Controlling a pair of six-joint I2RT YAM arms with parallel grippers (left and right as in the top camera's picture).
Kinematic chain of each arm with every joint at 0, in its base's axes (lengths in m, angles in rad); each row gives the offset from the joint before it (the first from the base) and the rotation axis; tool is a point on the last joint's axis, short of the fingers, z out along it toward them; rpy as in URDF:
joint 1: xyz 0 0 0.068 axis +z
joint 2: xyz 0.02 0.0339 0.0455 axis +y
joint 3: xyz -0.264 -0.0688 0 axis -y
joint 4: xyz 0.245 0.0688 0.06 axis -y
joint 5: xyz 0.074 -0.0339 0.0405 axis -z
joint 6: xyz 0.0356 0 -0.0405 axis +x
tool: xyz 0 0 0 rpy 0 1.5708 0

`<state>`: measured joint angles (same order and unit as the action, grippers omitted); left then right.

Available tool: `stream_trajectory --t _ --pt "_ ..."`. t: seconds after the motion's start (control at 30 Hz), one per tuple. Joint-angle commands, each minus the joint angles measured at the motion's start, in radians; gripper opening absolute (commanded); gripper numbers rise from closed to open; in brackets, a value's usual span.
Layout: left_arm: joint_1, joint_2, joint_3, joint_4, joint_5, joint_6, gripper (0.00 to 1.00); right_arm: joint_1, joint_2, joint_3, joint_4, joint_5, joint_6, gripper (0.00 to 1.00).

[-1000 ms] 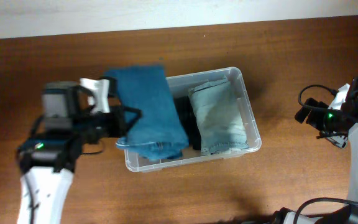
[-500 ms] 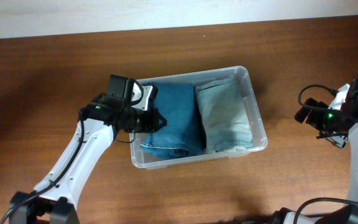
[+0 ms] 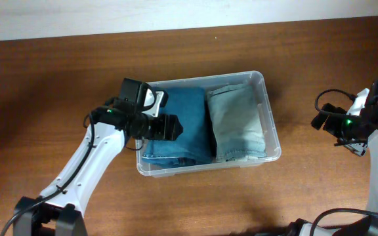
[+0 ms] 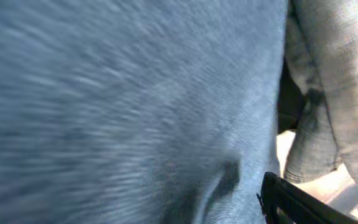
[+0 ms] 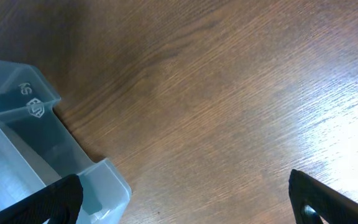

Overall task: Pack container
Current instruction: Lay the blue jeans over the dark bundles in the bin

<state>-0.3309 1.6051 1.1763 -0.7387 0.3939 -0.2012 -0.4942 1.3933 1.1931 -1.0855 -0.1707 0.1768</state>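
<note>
The container (image 3: 272, 134), a clear plastic bin, sits mid-table. Inside it lie folded dark blue jeans (image 3: 188, 121) on the left and folded pale grey-blue jeans (image 3: 238, 121) on the right. My left gripper (image 3: 168, 127) is low over the blue jeans' left half, inside the bin. In the left wrist view blue denim (image 4: 117, 99) fills the frame and only one black finger (image 4: 291, 202) shows, far to the right, so the jaws stand apart and grip nothing. My right gripper (image 5: 185, 202) is open above bare wood beside the container's corner (image 5: 39, 118).
The right arm (image 3: 373, 124) stands at the table's right edge with cables (image 3: 327, 98) looping beside it. Brown wooden tabletop (image 3: 58, 72) surrounds the bin. A pale wall strip (image 3: 176, 13) runs along the back.
My left gripper carried the blue jeans from over the bin's left rim down into it, then opened and let them go. The bin shifted slightly. The right arm has not moved.
</note>
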Motion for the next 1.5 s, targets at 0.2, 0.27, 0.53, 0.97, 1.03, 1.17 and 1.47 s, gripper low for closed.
stream_trajectory --t 0.2,0.27,0.53,0.97,1.03,1.17,1.47 --pt "0.037 -0.119 0.198 0.058 -0.359 0.042 0.68 -0.003 0.002 0.001 0.002 -0.005 -0.005 0.98" --pt "0.033 -0.119 0.198 0.092 -0.353 0.042 0.44 -0.003 0.002 0.001 0.002 -0.005 -0.005 0.98" --pt "-0.039 0.034 0.198 0.044 -0.346 0.042 0.01 -0.003 0.002 0.001 0.005 -0.005 -0.005 0.98" --pt "-0.085 0.351 0.21 -0.09 -0.498 0.041 0.01 -0.003 0.002 0.001 0.0 -0.005 -0.005 0.98" --pt "-0.085 0.322 0.246 -0.113 -0.499 0.062 0.01 -0.003 0.002 0.001 0.0 -0.005 -0.005 0.98" --pt "-0.094 0.207 0.36 -0.171 -0.434 0.062 0.01 -0.003 0.002 0.001 0.002 -0.005 -0.005 0.98" --pt "-0.259 0.055 0.422 -0.142 -0.101 0.083 0.01 -0.003 0.002 0.001 0.005 -0.005 -0.005 0.98"
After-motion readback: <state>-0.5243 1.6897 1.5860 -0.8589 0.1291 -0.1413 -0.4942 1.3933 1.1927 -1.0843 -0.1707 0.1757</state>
